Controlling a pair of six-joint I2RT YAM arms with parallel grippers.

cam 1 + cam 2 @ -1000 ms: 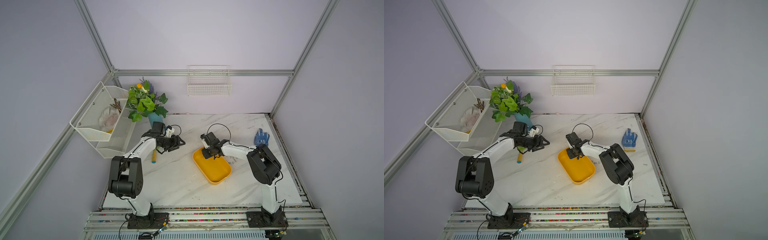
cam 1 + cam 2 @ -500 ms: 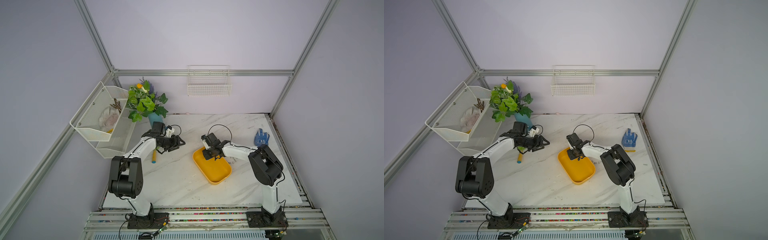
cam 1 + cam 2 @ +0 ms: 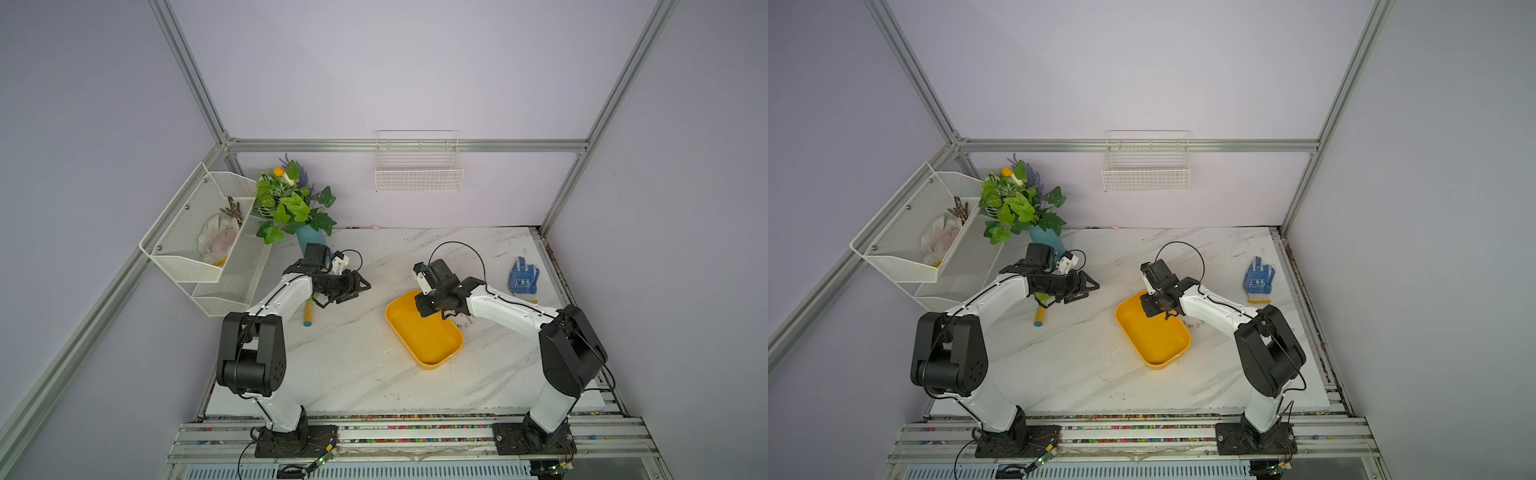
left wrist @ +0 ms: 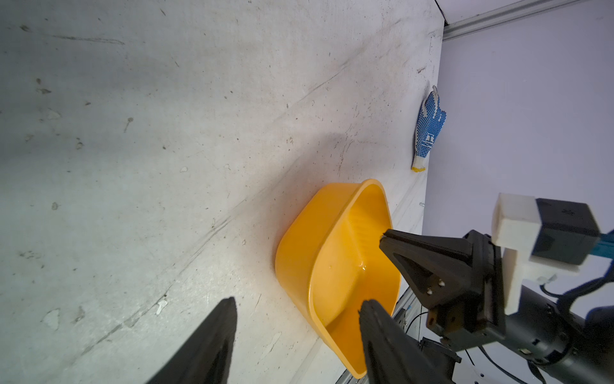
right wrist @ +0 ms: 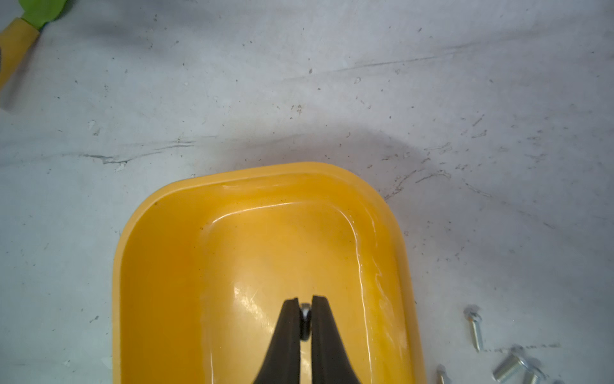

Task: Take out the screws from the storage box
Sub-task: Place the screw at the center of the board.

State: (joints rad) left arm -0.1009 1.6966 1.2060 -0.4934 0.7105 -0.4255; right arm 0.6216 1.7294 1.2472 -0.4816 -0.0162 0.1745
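Observation:
The yellow storage box [image 3: 428, 336] [image 3: 1154, 338] lies on the marble table, right of centre. My right gripper [image 3: 424, 309] [image 3: 1152, 308] hangs over its far end. In the right wrist view the right gripper [image 5: 304, 301] is shut on one small silvery screw [image 5: 305, 310] above the box floor [image 5: 265, 252]. Several other screws [image 5: 475, 329] [image 3: 465, 322] lie on the table just outside the box's right rim. My left gripper [image 3: 360, 289] [image 4: 297, 304] stands open and empty above the table, left of the box [image 4: 299, 239].
A blue dotted glove [image 3: 523, 276] [image 4: 428, 129] lies near the right edge. A yellow-handled tool [image 3: 308, 313] [image 5: 15, 46] lies under the left arm. A potted plant [image 3: 291, 203] and a white mesh rack [image 3: 199, 241] stand at the back left, and a wire basket [image 3: 417, 170] hangs on the back wall.
My right gripper has drifted slightly to the right over the box, still shut. The left arm has not moved.

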